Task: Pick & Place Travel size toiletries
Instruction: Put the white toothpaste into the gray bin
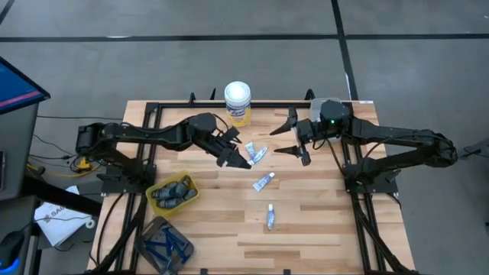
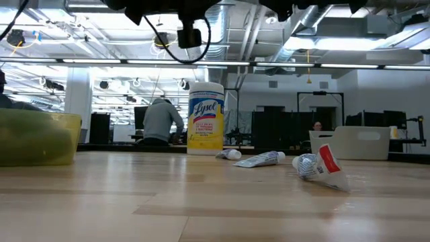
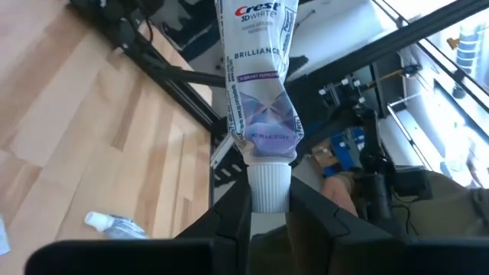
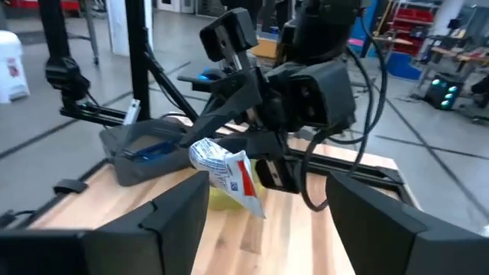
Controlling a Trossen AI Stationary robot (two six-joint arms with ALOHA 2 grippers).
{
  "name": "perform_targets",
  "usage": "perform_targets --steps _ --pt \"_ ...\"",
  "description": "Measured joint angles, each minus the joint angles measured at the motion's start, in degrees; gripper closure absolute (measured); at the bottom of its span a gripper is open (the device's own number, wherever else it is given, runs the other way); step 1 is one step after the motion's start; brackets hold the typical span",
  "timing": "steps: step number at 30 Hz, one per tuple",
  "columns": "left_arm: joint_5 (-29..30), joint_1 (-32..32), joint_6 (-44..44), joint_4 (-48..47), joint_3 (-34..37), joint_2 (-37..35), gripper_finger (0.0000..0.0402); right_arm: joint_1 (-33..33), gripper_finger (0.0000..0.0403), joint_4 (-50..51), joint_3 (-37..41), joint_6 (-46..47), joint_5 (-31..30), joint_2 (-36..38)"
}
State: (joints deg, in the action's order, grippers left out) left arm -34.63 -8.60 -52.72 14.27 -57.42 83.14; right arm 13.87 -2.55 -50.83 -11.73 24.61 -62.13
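crest tube (image 3: pixel 258 92) clamped by its cap in left gripper (image 3: pixel 267 210), lifted off table (image 1: pixel 306 221); right gripper (image 1: pixel 296 140) at 3 o'clock, spread wide, empty.

We are seeing the Lysol canister (image 1: pixel 238 101) standing at the table's (image 1: pixel 321 229) far edge, three toothpaste tubes (image 1: pixel 263 181) lying mid-table, and two bins (image 1: pixel 173 192) sitting near the left front corner.
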Motion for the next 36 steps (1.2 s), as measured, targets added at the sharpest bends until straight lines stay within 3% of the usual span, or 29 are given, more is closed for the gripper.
perform_targets --steps 19,36 --pt "-2.07 -0.55 0.15 3.18 -2.06 3.09 0.0344 -0.35 0.0153 0.34 0.0 4.31 4.12 0.0" --pt "-1.74 -0.55 0.17 3.84 -2.06 3.09 0.0344 -0.76 0.028 -0.73 -0.02 3.33 4.19 -1.95"
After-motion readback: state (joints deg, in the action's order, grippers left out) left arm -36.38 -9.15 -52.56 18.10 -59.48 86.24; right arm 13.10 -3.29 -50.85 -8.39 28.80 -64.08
